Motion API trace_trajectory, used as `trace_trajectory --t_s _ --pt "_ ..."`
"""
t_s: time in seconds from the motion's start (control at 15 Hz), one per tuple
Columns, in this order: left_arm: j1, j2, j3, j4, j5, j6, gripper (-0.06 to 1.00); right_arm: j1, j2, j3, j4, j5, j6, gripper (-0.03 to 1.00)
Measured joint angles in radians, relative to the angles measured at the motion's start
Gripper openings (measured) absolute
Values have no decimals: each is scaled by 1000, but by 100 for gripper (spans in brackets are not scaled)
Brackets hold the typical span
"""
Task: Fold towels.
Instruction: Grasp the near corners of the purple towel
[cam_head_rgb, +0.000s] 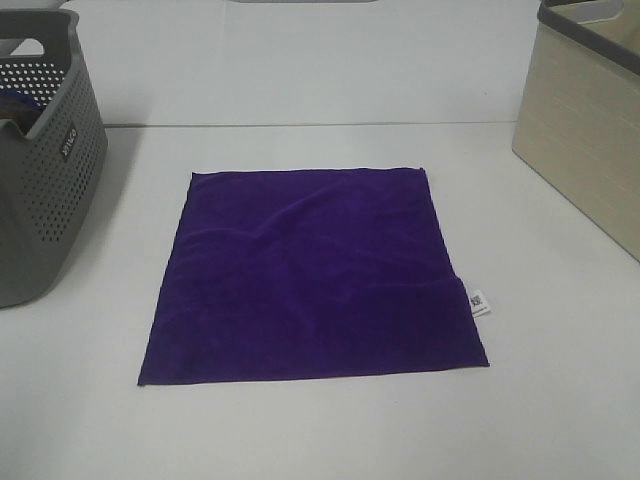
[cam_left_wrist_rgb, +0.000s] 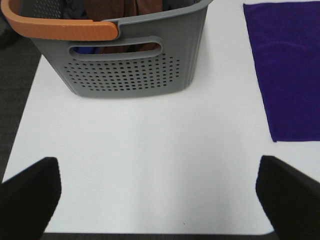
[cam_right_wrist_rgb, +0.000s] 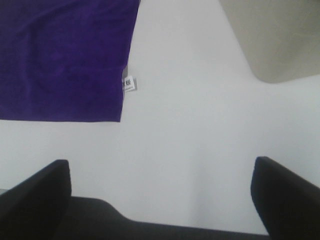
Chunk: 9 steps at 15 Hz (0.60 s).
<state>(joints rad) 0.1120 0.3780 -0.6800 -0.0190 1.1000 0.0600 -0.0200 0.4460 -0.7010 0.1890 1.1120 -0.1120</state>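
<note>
Left pincer (cam_left_wrist_rgb: 159, 196) is wide open and holds nothing. Ahead of it stands the grey basket (cam_left_wrist_rgb: 125, 70), with bare white bench (cam_left_wrist_rgb: 150, 150) between. Right pincer (cam_right_wrist_rgb: 162, 196) is wide open too. The purple towel (cam_head_rgb: 315, 275) lies flat ahead, between the two, its edges touching nothing.

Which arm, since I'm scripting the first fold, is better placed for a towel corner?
Likely right: the towel shows its tagged corner ahead between the fingers of the right end effector; the left end effector has a corner beyond one finger.
</note>
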Motion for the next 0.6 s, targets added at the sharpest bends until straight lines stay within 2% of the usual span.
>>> trace_trajectory --t_s 0.13,0.27,0.33,0.6 --pt "0 264 -125 -50 62 39 99 0 336 -135 9 13 1 94" --pt "0 452 -163 -144 61 75 99 0 518 -197 45 1 -66 94" --pt "0 544 -164 -217 32 120 99 0 636 -216 99 -28 -130 94" --pt "0 909 -57 -614 -189 444 99 0 921 -190 488 -55 -501 94"
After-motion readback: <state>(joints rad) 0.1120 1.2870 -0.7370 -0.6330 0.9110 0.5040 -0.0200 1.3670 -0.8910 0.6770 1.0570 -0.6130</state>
